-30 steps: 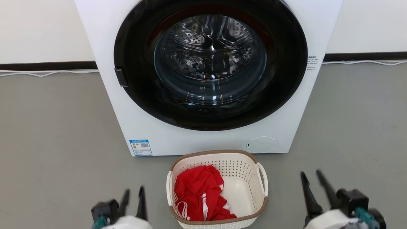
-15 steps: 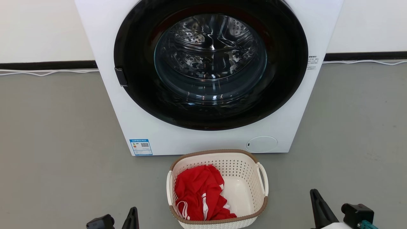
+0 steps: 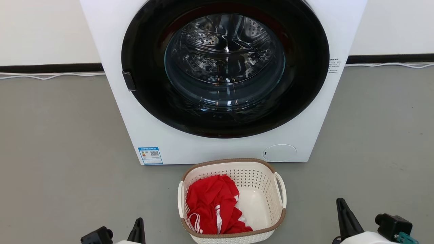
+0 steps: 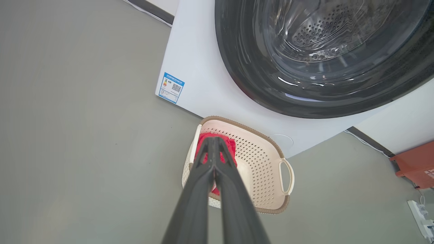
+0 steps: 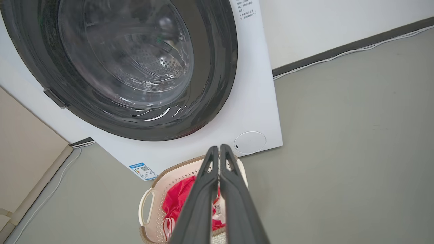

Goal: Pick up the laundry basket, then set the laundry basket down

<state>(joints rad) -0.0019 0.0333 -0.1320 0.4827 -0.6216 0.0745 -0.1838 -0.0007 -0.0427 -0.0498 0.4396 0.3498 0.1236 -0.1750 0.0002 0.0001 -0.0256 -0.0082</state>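
We find the laundry basket standing on the grey floor, just in front of the white washing machine, with a red garment lying in its left half. In the head view the left gripper shows to the basket's left and the right gripper to its right, farther off. Both are apart from the basket. Each gripper's fingers are pressed together, clenched on nothing.

Grey floor, smooth and evenly lit. White wall behind, dark skirting at its foot, white cable lying along it. White front-loading washing machine stands before the wall, round dark door closed, blue label low on its front.
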